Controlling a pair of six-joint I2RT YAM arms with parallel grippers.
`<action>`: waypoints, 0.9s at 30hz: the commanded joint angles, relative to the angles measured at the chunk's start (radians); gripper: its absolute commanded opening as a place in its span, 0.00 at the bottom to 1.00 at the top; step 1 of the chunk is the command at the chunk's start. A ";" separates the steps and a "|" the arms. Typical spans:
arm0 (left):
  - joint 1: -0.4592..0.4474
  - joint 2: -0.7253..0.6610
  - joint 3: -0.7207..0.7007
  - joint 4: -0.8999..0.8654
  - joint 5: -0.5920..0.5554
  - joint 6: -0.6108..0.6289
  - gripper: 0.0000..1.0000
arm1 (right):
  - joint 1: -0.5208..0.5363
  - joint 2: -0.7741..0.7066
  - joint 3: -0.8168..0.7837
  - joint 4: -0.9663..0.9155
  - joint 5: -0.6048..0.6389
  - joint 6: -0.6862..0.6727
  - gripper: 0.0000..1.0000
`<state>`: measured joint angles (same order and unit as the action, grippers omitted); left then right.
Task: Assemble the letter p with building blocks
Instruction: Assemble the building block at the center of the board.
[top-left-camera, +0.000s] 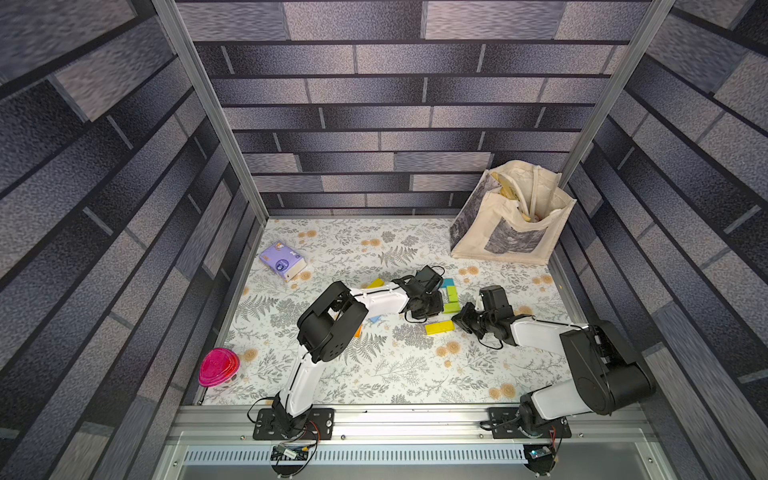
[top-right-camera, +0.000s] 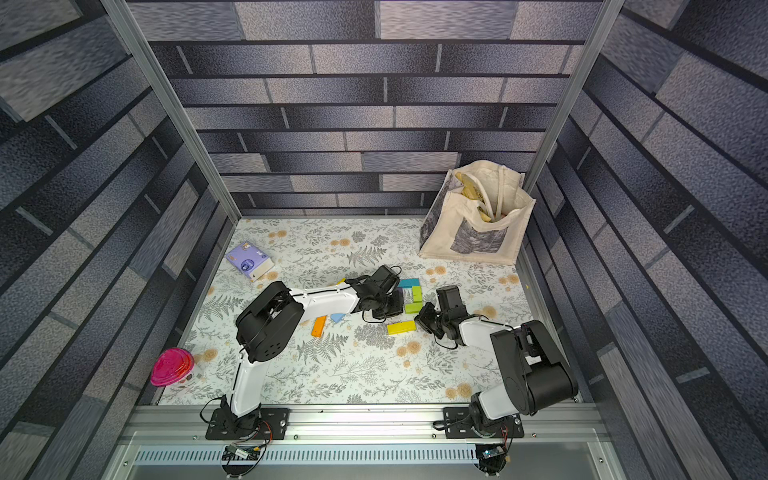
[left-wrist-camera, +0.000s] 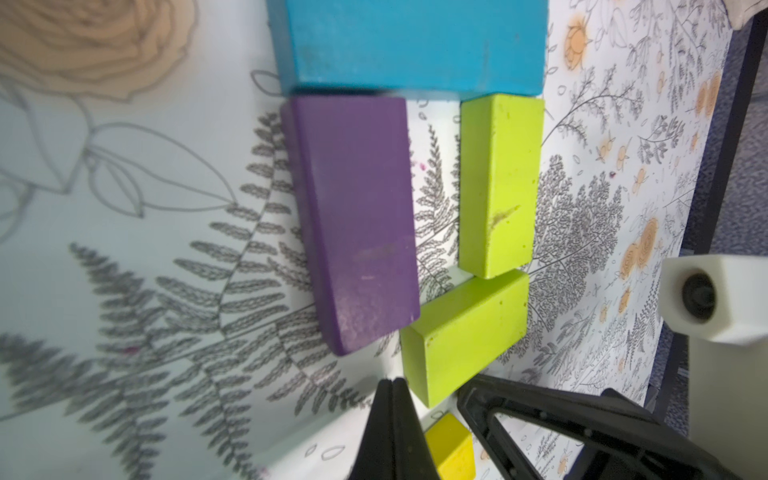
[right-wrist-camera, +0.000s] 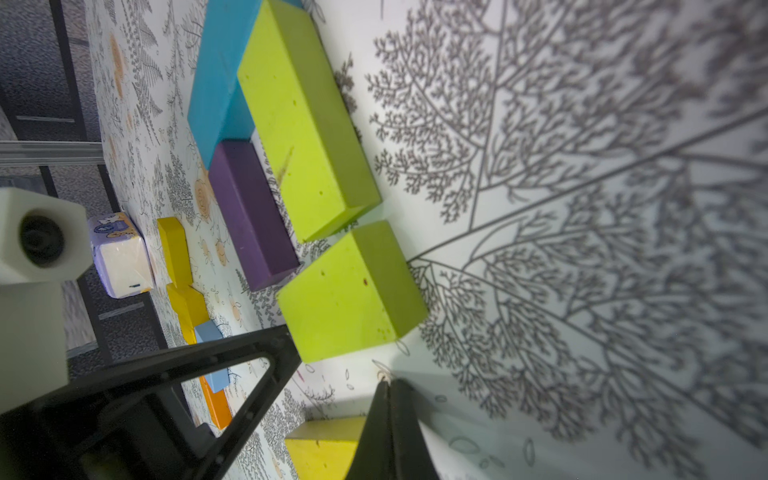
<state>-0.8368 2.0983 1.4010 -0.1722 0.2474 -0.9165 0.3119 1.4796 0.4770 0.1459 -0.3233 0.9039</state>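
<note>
Both arms reach over the flowered table (top-left-camera: 374, 374) to a cluster of building blocks lying near its middle, a little right of centre. A long teal block (left-wrist-camera: 411, 41) lies across the far end of the figure. A purple block (left-wrist-camera: 357, 220) and a lime block (left-wrist-camera: 498, 183) butt against its long side, parallel, with a strip of bare table between them. A second lime block (left-wrist-camera: 465, 332) lies askew across their free ends, one corner touching the first lime piece and another close against the purple one.

The left gripper (left-wrist-camera: 392, 384) has its tips pressed tight together and holds nothing. It is just beside the end of the askew block; whether it touches cannot be told. The right gripper (right-wrist-camera: 390, 384) is likewise pinched closed and empty, low over the table between the askew lime block and a yellow block (top-left-camera: 439, 327) lying apart on the near side.

An orange block (top-right-camera: 319, 325) and a light blue block (top-right-camera: 337, 318) lie beneath the left arm. A purple tissue packet (top-left-camera: 282, 259) sits near the far left edge, a canvas tote bag (top-left-camera: 511, 216) in the far right corner, and a pink-lidded container (top-left-camera: 218, 368) at the near left.
</note>
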 joint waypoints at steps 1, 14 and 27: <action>-0.004 0.019 0.030 -0.029 0.015 0.032 0.00 | -0.034 0.044 -0.042 -0.279 0.111 -0.043 0.07; -0.001 0.041 0.045 -0.051 0.019 0.032 0.00 | -0.056 0.089 -0.003 -0.267 0.098 -0.054 0.07; 0.011 0.059 0.052 -0.054 0.027 0.024 0.00 | -0.058 0.124 0.005 -0.232 0.093 -0.047 0.07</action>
<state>-0.8352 2.1292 1.4326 -0.1902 0.2737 -0.9161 0.2649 1.5276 0.5415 0.0868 -0.3424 0.8703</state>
